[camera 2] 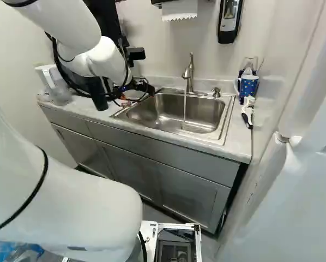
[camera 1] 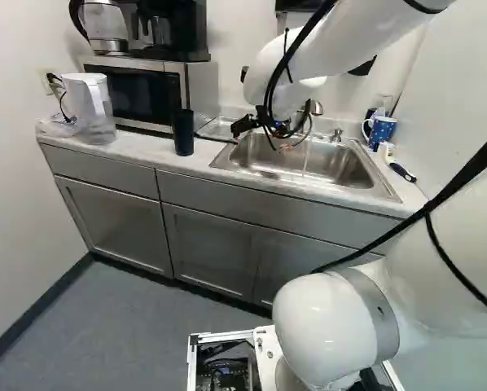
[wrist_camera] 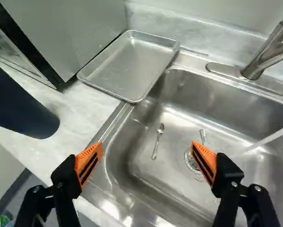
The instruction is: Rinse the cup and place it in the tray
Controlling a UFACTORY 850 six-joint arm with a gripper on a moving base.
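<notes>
The dark cup [wrist_camera: 21, 101] is standing upright on the bench [wrist_camera: 80, 116]; the gripper [wrist_camera: 147, 144] is hovering empty, fingers wide apart, probably needing to straddle the cup squarely before closing gently.

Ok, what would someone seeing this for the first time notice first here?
Probably the stream of water running from the faucet into the sink, with two small spoons lying on its bottom. Next, the open gripper over the sink's edge, its orange pads wide apart with nothing between them. Then the tray, bare, between the microwave and the sink, and the dark cup standing on the counter.
</notes>
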